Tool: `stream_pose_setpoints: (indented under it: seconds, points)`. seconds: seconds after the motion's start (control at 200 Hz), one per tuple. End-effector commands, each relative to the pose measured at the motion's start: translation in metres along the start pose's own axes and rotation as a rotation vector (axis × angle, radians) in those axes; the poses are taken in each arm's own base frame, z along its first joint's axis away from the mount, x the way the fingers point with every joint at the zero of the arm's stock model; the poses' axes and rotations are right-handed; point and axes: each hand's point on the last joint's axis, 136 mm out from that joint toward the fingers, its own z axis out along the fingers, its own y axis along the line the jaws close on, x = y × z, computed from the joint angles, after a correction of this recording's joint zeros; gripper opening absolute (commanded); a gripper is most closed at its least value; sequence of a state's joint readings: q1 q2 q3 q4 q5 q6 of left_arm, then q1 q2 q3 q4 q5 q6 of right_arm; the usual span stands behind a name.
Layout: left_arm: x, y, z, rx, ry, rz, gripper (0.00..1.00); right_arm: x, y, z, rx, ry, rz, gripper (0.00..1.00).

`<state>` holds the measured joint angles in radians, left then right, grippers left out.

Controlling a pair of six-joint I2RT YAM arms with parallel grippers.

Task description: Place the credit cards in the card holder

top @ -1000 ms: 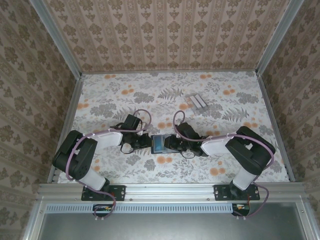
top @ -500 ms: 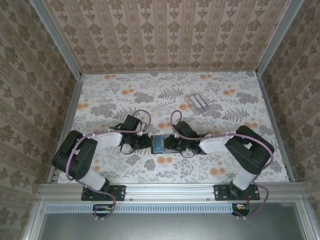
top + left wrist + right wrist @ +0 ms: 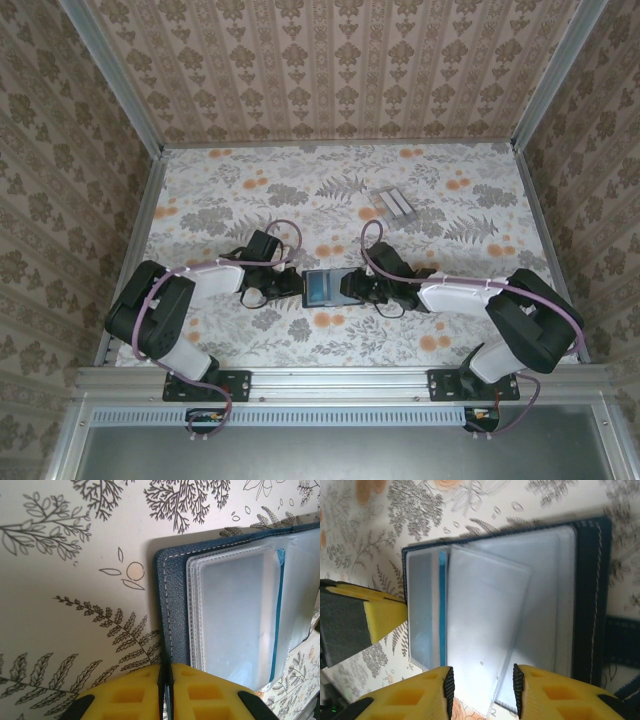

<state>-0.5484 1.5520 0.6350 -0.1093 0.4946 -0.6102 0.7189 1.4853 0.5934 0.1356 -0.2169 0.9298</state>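
The dark navy card holder (image 3: pixel 322 287) lies open on the floral table between the two arms, its clear sleeves (image 3: pixel 540 595) facing up. A light blue credit card (image 3: pixel 422 605) with a darker blue stripe sits inside a sleeve. It shows again through the plastic as the pale card (image 3: pixel 240 615) in the left wrist view. My left gripper (image 3: pixel 166 682) is shut on the holder's navy cover (image 3: pixel 172 610) at its left edge. The left gripper (image 3: pixel 299 287) lies low on the table. My right gripper (image 3: pixel 482 687) stands open over the sleeves' near edge, gripping nothing, on the holder's right side (image 3: pixel 352 290).
A pale grey see-through slotted rack (image 3: pixel 393 203) stands farther back, right of centre. The holder's navy fastening tab (image 3: pixel 622 640) sticks out at its right edge. Patterned walls close the table on three sides; the arms' cables loop above the wrists.
The right gripper has opened and drawn back slightly to the right, its arm swinging outward. The left gripper and the holder have stayed put.
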Motion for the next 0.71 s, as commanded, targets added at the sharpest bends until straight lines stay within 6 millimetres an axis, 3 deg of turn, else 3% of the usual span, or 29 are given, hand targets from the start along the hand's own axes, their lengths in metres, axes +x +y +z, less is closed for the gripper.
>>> stream_pose_setpoints:
  seconds: [0.0, 0.285, 0.545, 0.7]
  points:
    - [0.011, 0.013, 0.005, -0.038, 0.02, -0.019, 0.14, 0.017, 0.002, 0.0, -0.037, 0.043, 0.154, 0.39]
    - [0.009, 0.009, 0.003, -0.038, 0.022, -0.005, 0.14, 0.021, 0.002, 0.011, -0.037, 0.045, 0.258, 0.4]
    - [0.013, 0.011, 0.003, -0.043, 0.037, -0.005, 0.14, 0.016, 0.012, 0.01, -0.077, 0.036, 0.274, 0.21]
    - [0.014, 0.012, 0.003, -0.042, 0.028, -0.01, 0.14, 0.014, 0.015, 0.002, -0.071, 0.026, 0.249, 0.21]
